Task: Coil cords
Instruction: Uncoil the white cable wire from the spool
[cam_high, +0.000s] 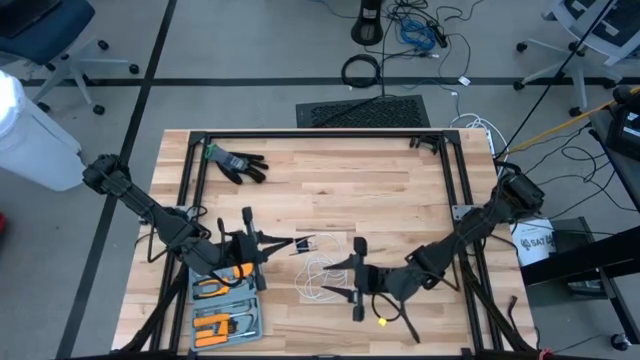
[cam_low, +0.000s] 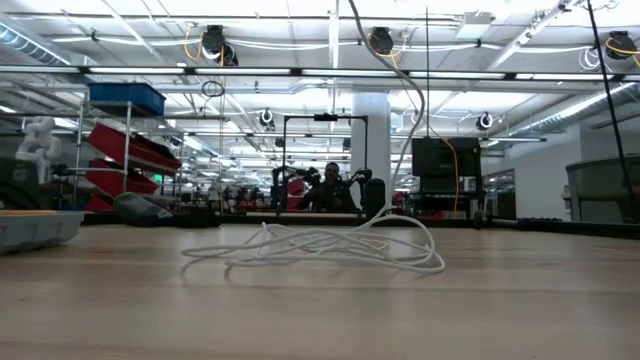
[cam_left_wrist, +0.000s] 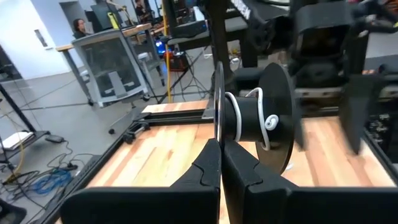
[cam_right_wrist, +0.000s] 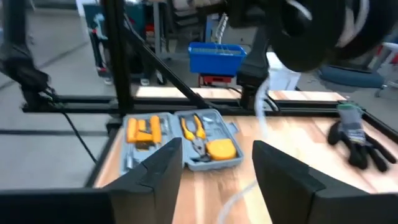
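White and string-fine, the cord (cam_high: 318, 272) lay in loose, overlapping loops on the wooden table (cam_high: 330, 190) between the two arms, near the front edge; the low view showed the loops standing a little proud of the boards, springy rather than limp. One end of it was wound a few turns round the hub of a black spool (cam_left_wrist: 255, 118), which the left gripper (cam_high: 268, 241) held clenched by one flange, edge-on, above the table. The right gripper (cam_high: 357, 272) hung just beside the loose pile with its jaws partly open, nothing between them. Such a cord looked very light and soft, likely to slip through the fingers and to tangle where the loops crossed, so the sound place to take hold seemed a single free strand at the edge of the pile, not the heap's middle. Pale butcher-block planks made up the surface, framed by black rails. A black glove (cam_high: 237, 163) lay toward the far left corner, well apart from the cord, and an open grey tool case (cam_high: 227, 302) with orange-handled pliers and a tape measure sat at the front left. Beyond lay a big workshop: shelving with red and blue bins, cables on the floor, office chairs, and a seated person far off.
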